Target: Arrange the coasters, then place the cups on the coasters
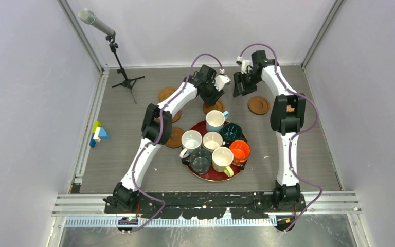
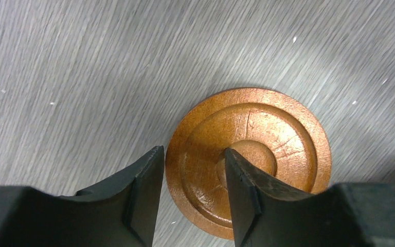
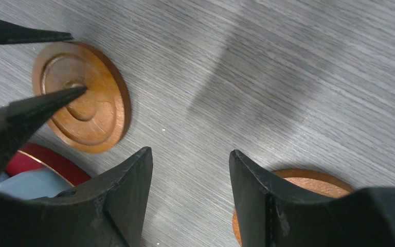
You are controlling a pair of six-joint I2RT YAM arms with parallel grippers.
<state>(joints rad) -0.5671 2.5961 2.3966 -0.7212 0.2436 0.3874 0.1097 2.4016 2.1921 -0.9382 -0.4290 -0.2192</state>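
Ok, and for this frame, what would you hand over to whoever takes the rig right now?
Left gripper: open, fingers straddling the rim of a coaster, not clamped yet.
Right gripper: open, empty, over bare table beside another coaster.
Cups: all seven on the red tray.
Coasters: six visible, on the far side and left of the tray, one partly under the left arm.
Done: no cup on a coaster. Left: arrange coasters, then a cup on each.

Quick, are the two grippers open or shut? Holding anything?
Left gripper: open, astride the rim of a coaster, not gripping it yet.
Right gripper: open, holding nothing.
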